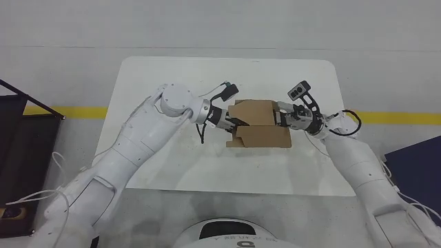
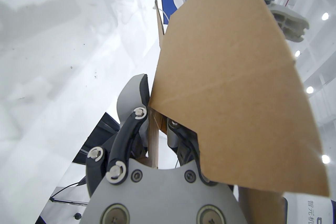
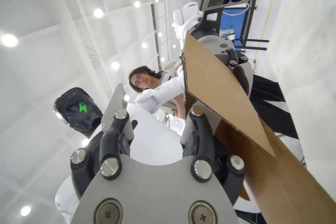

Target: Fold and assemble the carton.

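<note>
Reading left to right, top view: the left gripper (image 1: 230,117) sits at the left end of the carton (image 1: 258,125), in the middle of the table (image 1: 172,89). The carton is brown cardboard, partly folded, with a notched flap at that end. Can't tell whether it rests on the table or hangs just above it.

Left wrist view: the left gripper (image 2: 157,104) is clamped on a thin cardboard wall of the carton (image 2: 231,78). One finger (image 2: 141,88) shows, pressed to the cardboard. The other is hidden behind a wide flap, which also covers most of what lies beyond. A strip of print (image 2: 319,209) at the frame corner is cut off and not legible in full.

The right gripper (image 1: 281,119) sits at the carton's right end. Right wrist view: the right gripper (image 3: 156,101) has its fingers wide apart with nothing between them. The finger (image 3: 195,120) nearer the carton (image 3: 218,88) lies against a flap's edge, and the flap hides the contact itself. The carton's lower part runs out of frame.
</note>
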